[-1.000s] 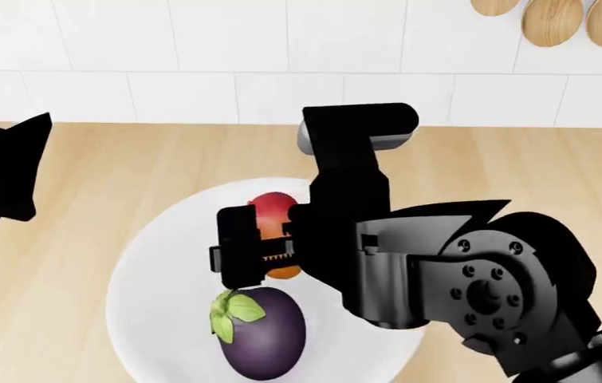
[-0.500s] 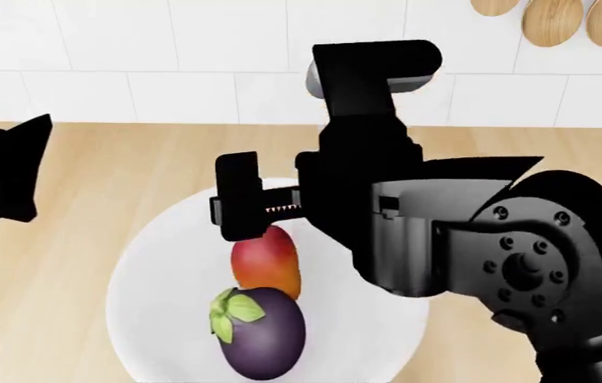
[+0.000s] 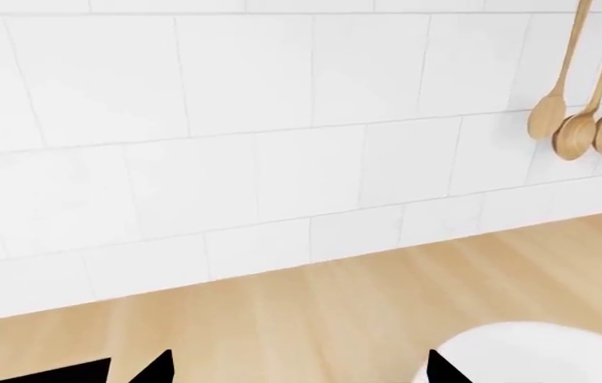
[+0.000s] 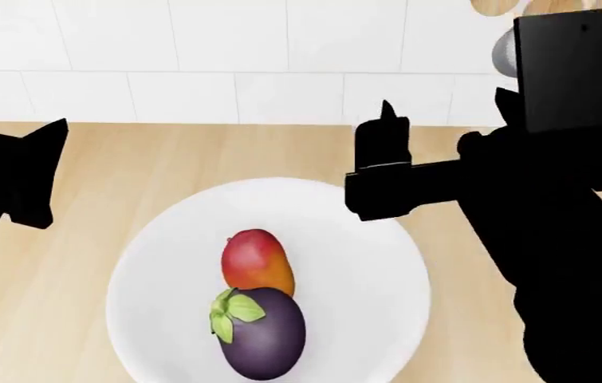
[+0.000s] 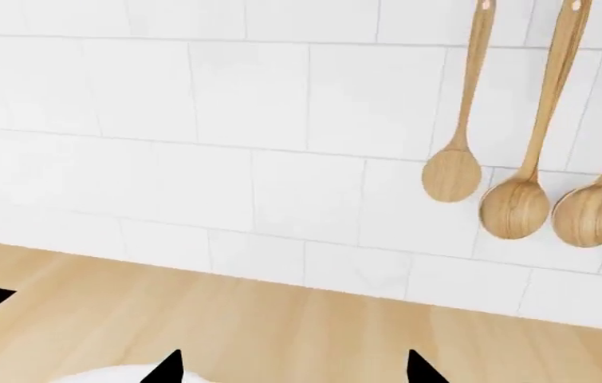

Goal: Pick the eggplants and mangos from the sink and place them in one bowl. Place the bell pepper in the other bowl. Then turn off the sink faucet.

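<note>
The mango (image 4: 257, 262) and the eggplant (image 4: 261, 331) lay touching in the white bowl (image 4: 375, 319) on the wooden counter (image 4: 173, 152), the mango farther from the robot and the eggplant nearer, so that the pair ran roughly along the robot's line of sight. The right gripper (image 4: 383, 171) hung above the bowl's far right rim, up and to the right of the mango, holding nothing; its fingers looked spread, though the head view showed only one finger plainly and I could not be sure. The left gripper (image 4: 24, 171) hovered over bare counter at the left, well apart from the bowl, and its fingers were spread. Neither the bell pepper nor the faucet appeared in any view, so the next fetch probably called for turning away from this bowl.
</note>
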Motion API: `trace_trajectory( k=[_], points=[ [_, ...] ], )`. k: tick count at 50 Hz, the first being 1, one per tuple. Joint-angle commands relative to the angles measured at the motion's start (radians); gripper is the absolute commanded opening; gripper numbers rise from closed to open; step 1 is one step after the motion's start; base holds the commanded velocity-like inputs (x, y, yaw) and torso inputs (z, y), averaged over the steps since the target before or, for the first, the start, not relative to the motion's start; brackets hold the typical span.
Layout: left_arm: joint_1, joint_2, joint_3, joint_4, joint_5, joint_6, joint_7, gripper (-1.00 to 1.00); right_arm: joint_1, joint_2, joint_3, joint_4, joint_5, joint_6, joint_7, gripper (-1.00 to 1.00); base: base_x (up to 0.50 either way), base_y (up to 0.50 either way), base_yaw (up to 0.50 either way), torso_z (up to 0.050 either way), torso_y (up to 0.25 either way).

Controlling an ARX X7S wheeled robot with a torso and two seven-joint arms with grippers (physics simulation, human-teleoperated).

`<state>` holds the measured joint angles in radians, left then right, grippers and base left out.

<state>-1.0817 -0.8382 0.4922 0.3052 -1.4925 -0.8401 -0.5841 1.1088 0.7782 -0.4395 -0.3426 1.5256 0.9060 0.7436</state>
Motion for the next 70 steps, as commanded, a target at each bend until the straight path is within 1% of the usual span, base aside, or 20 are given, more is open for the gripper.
trace_trajectory(
  k=[1, 4, 7, 11, 14, 17, 23, 33, 38, 45, 50, 55, 62, 70],
  points=[
    [0.020, 0.009, -0.021, 0.014, 0.011, 0.031, 0.016, 1.00, -0.102, 0.077, 0.068, -0.118, -0.011, -0.061, 0.028, 1.00, 0.00, 0.00, 0.00, 0.000, 0.000],
    [0.025, -0.001, -0.026, 0.025, 0.016, 0.036, 0.014, 1.00, -0.087, 0.080, 0.056, -0.118, 0.014, -0.036, 0.035, 1.00, 0.00, 0.00, 0.00, 0.000, 0.000],
    [0.046, -0.018, -0.037, 0.030, 0.015, 0.048, 0.008, 1.00, -0.093, 0.085, 0.063, -0.134, 0.008, -0.045, 0.038, 1.00, 0.00, 0.00, 0.00, 0.000, 0.000],
    [0.052, -0.028, -0.038, 0.044, 0.000, 0.042, 0.004, 1.00, -0.103, 0.093, 0.056, -0.136, -0.003, -0.040, 0.044, 1.00, 0.00, 0.00, 0.00, 0.000, 0.000],
    [0.080, -0.030, -0.042, 0.051, 0.006, 0.060, -0.003, 1.00, -0.115, 0.096, 0.058, -0.149, 0.002, -0.045, 0.055, 1.00, -0.11, 0.01, 0.00, 0.000, 0.000],
    [0.105, -0.031, -0.043, 0.066, 0.000, 0.070, -0.006, 1.00, -0.128, 0.102, 0.067, -0.156, 0.018, -0.052, 0.071, 1.00, -0.35, 0.14, 0.00, 0.000, 0.000],
    [0.083, -0.025, -0.056, 0.049, -0.017, 0.073, -0.018, 1.00, -0.130, 0.089, 0.064, -0.140, 0.014, -0.060, 0.067, 1.00, -0.49, 0.26, 0.00, 0.000, 0.000],
    [0.073, -0.040, -0.062, 0.036, -0.013, 0.069, -0.009, 1.00, -0.155, 0.114, 0.072, -0.171, 0.030, -0.063, 0.081, 1.00, -0.47, 0.40, 0.00, 0.000, 0.000],
    [0.094, -0.048, -0.070, 0.039, -0.015, 0.083, -0.013, 1.00, -0.187, 0.127, 0.097, -0.185, 0.050, -0.091, 0.096, 1.00, -0.45, 0.43, 0.00, 0.000, 0.000],
    [0.105, -0.057, -0.077, 0.048, -0.019, 0.089, -0.020, 1.00, -0.180, 0.131, 0.094, -0.190, 0.063, -0.083, 0.113, 1.00, -0.45, 0.43, 0.00, 0.000, 0.000],
    [0.110, -0.069, -0.087, 0.070, -0.047, 0.087, -0.039, 1.00, -0.168, 0.128, 0.090, -0.202, 0.046, -0.079, 0.093, 1.00, -0.36, 0.48, 0.00, 0.000, 0.000],
    [0.138, -0.079, -0.091, 0.075, -0.034, 0.102, -0.038, 1.00, -0.171, 0.131, 0.078, -0.215, 0.010, -0.073, 0.073, 1.00, -0.10, 0.50, 0.00, 0.000, 0.000],
    [0.132, -0.071, -0.085, 0.074, -0.033, 0.097, -0.049, 1.00, -0.198, 0.139, 0.080, -0.219, -0.003, -0.083, 0.075, 1.00, 0.00, 0.50, 0.00, 0.000, 0.000],
    [0.132, -0.073, -0.085, 0.064, -0.027, 0.098, -0.036, 1.00, -0.216, 0.138, 0.077, -0.220, -0.011, -0.089, 0.076, 1.00, 0.00, 0.50, 0.00, 0.000, 0.000]
  ],
)
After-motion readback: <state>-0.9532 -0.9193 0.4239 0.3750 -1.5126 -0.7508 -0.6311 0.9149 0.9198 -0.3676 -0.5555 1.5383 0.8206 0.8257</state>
